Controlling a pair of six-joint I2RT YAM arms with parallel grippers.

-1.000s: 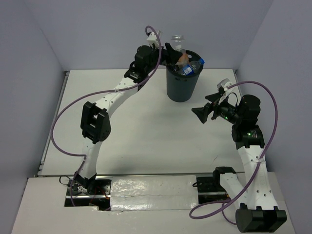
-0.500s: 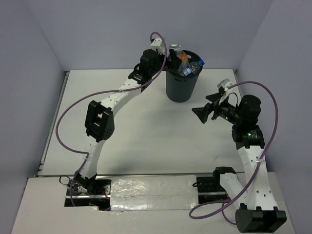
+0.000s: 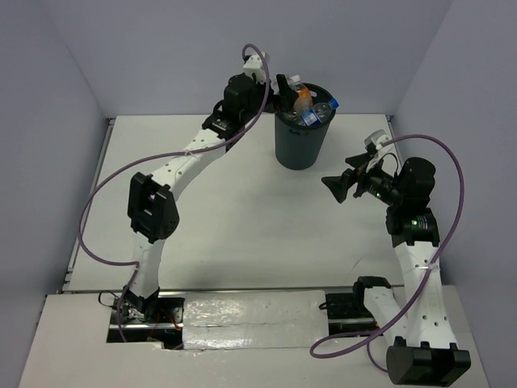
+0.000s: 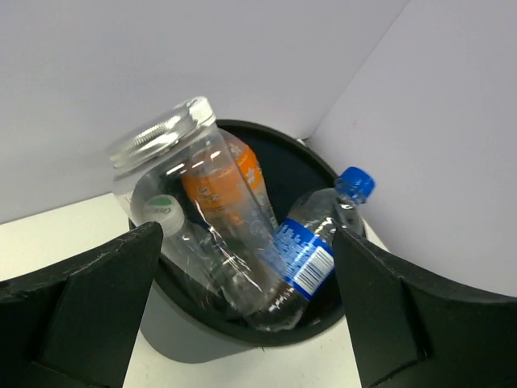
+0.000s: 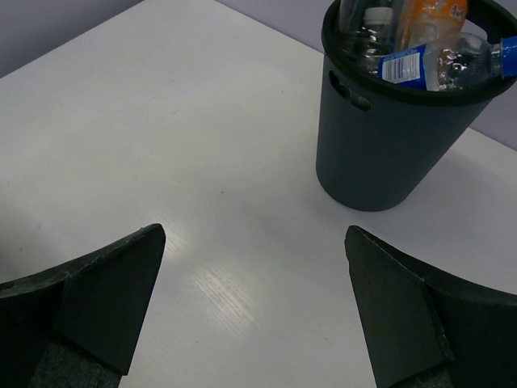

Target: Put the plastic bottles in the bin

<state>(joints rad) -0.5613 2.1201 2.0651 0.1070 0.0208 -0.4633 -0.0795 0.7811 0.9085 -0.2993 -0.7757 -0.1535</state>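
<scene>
Left jaws just opened at bin (image 3: 300,145) rim, 10 o'clock; clear bottle (image 4: 174,174) dropped in. Right jaws open, empty. Task looks done.

3 clear btls (image 4: 307,255), 1 orange btl (image 5: 432,20), 1 bin (image 4: 182,343).

**Soft, even light; wrist views blur at the lower corners**

We see bright, diffuse light in all three views, with no hard shadows anywhere. The walls (image 3: 242,32) take a pale lilac cast. On the table (image 5: 161,121) a streaked white sheen shows low in the right wrist view, and only a faint shadow hugs the foot of the bin (image 5: 380,153). Small glints run along the clear bottle (image 4: 194,234). The dark fingers (image 4: 81,315) look slightly soft in both wrist views.
</scene>
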